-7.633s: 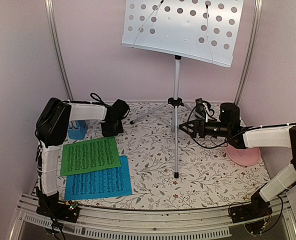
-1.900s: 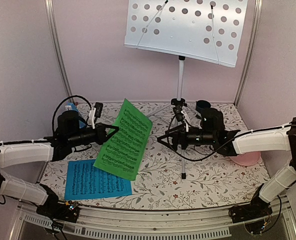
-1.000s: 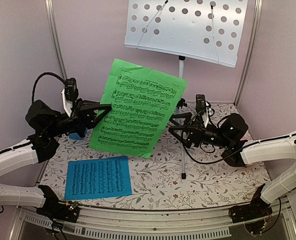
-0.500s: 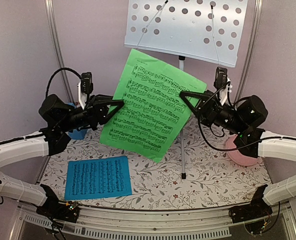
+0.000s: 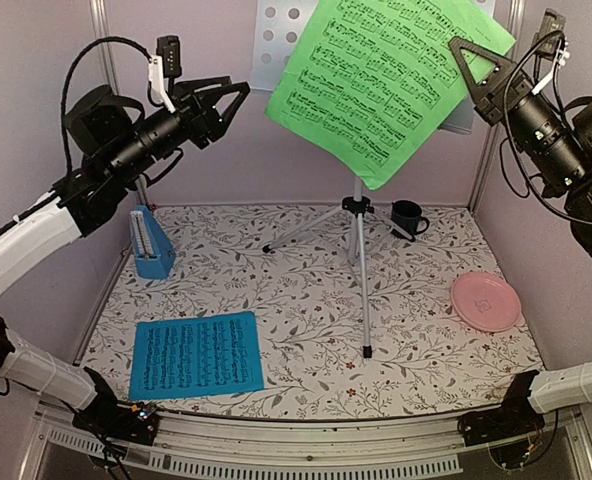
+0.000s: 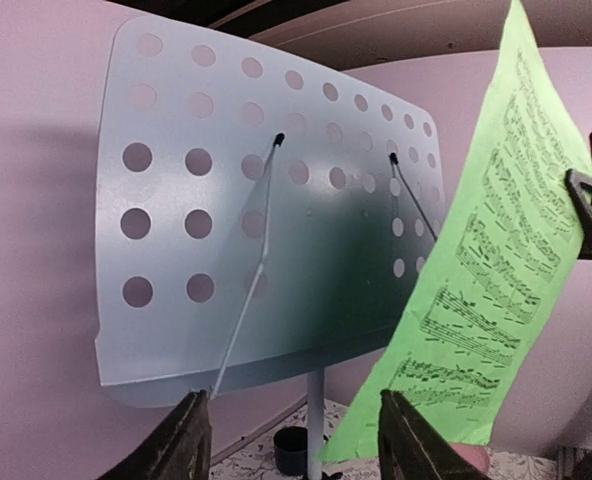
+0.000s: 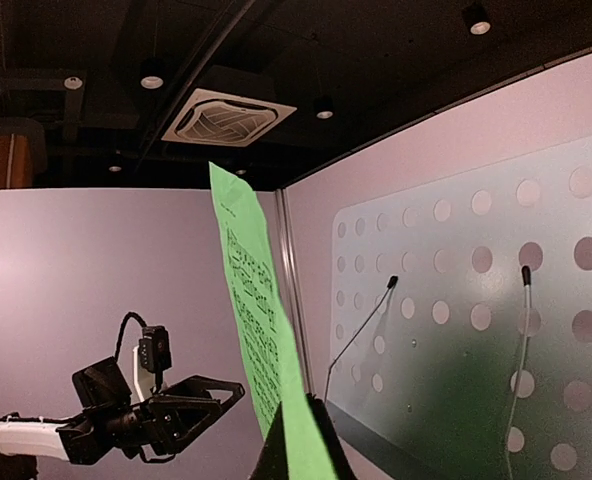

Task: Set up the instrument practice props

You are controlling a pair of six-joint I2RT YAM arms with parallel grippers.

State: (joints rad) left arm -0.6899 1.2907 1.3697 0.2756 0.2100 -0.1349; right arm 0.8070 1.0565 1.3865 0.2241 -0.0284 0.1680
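My right gripper (image 5: pixel 458 48) is shut on the right edge of the green sheet of music (image 5: pixel 386 75) and holds it high, in front of the stand's perforated desk (image 5: pixel 274 30), which it mostly covers. In the right wrist view the green sheet (image 7: pixel 261 320) runs edge-on up from the shut right gripper (image 7: pixel 302 440), beside the desk (image 7: pixel 476 330). My left gripper (image 5: pixel 238 95) is open, raised left of the sheet and apart from it. The left gripper (image 6: pixel 296 445) has nothing between its fingers; the desk (image 6: pixel 266 220) and green sheet (image 6: pixel 496 270) lie beyond. The blue sheet (image 5: pixel 196 355) lies flat at front left. The blue metronome (image 5: pixel 151 243) stands at the left.
The stand's pole and tripod legs (image 5: pixel 358 260) rise from mid-table. A dark mug (image 5: pixel 408 216) sits behind the legs at the back. A pink plate (image 5: pixel 486 300) lies at the right. Pink walls close in the back and both sides.
The left gripper has opened and let go of the green sheet. The right gripper, shut on the sheet, has carried it up and right in front of the desk. Both arms rose.
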